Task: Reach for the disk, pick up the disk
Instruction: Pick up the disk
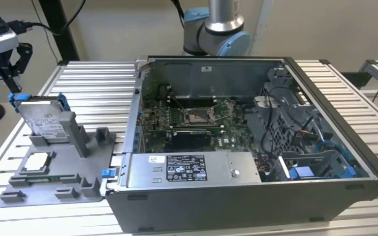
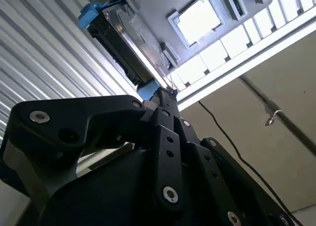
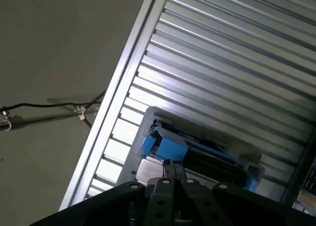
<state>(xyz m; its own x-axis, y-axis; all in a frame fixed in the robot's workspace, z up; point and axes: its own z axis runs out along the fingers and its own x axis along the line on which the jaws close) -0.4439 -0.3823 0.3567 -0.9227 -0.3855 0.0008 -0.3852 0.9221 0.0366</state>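
Silver-grey disk (image 1: 45, 118) on end in grey holder (image 1: 80, 140), long axis upright, lower part hidden, gripper (image 1: 12, 90) fingers pressed together at its blue top corner.

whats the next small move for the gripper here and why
Probably a short, slow descent. In the exterior view the gripper hangs close above the blue-framed top corner of the disk, which stands upright in its grey holder, not yet lifted.
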